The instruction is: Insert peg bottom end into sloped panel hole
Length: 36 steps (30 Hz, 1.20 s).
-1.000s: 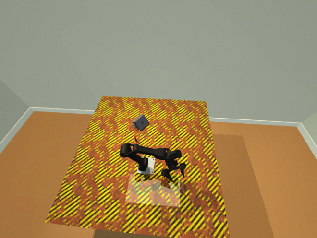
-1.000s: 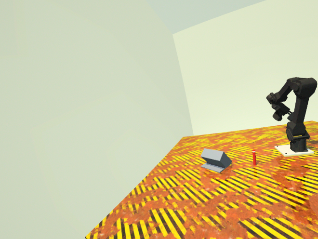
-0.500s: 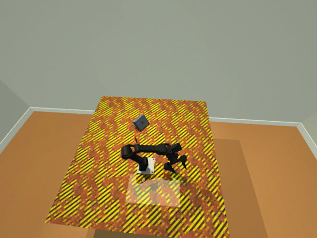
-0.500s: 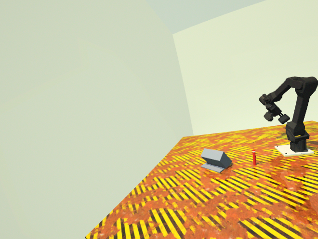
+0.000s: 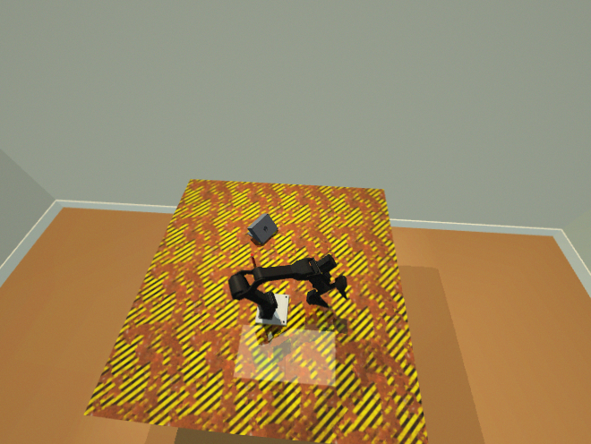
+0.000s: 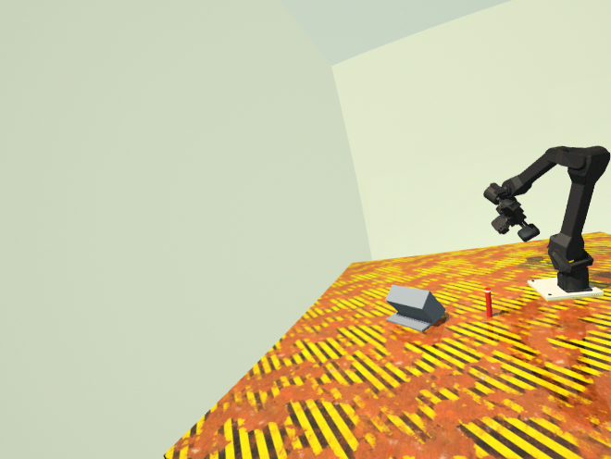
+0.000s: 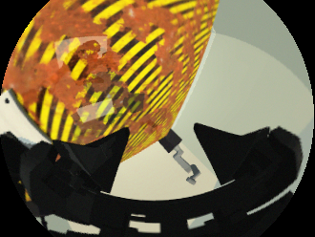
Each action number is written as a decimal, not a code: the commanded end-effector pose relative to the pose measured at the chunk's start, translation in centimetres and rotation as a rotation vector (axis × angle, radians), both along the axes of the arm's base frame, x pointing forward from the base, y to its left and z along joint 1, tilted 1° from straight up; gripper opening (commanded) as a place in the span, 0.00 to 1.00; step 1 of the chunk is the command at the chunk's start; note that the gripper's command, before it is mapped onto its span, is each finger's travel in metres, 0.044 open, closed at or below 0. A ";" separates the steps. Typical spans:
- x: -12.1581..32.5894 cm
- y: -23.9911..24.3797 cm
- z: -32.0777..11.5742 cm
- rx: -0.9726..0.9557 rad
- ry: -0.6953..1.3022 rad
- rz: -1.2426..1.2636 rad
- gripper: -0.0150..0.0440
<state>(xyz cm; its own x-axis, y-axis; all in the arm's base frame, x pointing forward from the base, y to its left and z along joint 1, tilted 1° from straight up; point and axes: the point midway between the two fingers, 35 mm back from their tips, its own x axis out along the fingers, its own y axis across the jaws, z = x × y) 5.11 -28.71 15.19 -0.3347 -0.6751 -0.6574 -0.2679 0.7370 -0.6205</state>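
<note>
The red peg (image 5: 253, 260) (image 6: 489, 304) stands upright on the table, between the arm's base and the panel. It has a white band near its top. The grey sloped panel (image 5: 258, 230) (image 6: 408, 296) stands beyond the peg, with one dark hole (image 5: 265, 228) in its face in the top view. The hole is not visible in the exterior view. My gripper (image 5: 337, 303) (image 6: 514, 229) (image 7: 161, 127) is open and empty. It hangs high above the table, to the right of the base in the top view, well away from the peg. Peg and panel are out of the wrist view.
The arm's white base plate (image 5: 283, 308) (image 6: 547, 290) (image 7: 16, 117) sits on the striped orange and yellow table (image 5: 205, 305) (image 6: 375, 394) (image 7: 57, 21). A pale translucent rectangle (image 5: 315, 362) shows in front of the base in the top view. The table's right edge is beyond the gripper.
</note>
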 end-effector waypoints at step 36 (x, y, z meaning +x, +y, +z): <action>15.0 7.4 -1.4 0.175 -0.337 0.205 1.00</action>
